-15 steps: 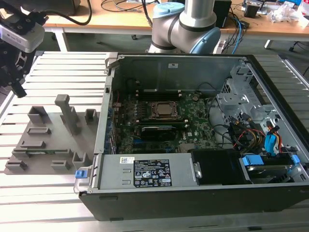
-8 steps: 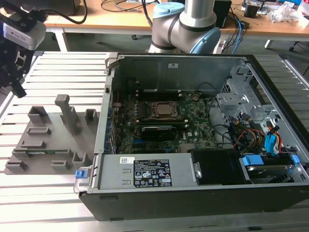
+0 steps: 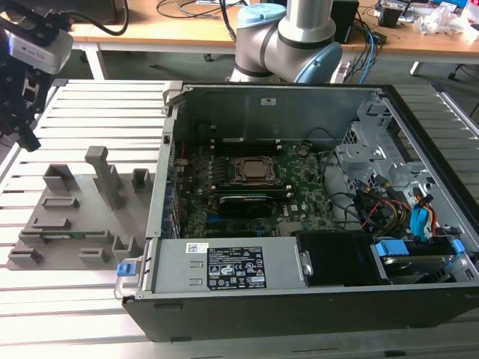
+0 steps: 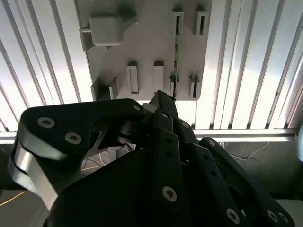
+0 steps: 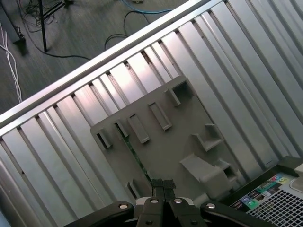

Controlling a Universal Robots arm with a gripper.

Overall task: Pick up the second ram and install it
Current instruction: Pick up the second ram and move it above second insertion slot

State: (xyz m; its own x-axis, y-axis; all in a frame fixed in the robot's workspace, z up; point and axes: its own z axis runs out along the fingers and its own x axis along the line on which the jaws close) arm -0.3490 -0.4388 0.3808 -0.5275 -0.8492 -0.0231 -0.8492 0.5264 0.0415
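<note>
The second ram is a thin green stick standing on edge in a slot of the grey holder plate, at the exterior view's left of the open computer case. In both wrist views it shows as a narrow green line between grey holder blocks. My gripper hangs well above the plate, near the table's far left corner in the exterior view. Its black fingertips are pressed together with nothing between them, so my gripper is shut and holds nothing.
The open case lies on the slatted aluminium table, with the green motherboard and CPU socket exposed. A tall grey post and other blocks rise from the plate. The arm's base stands behind the case.
</note>
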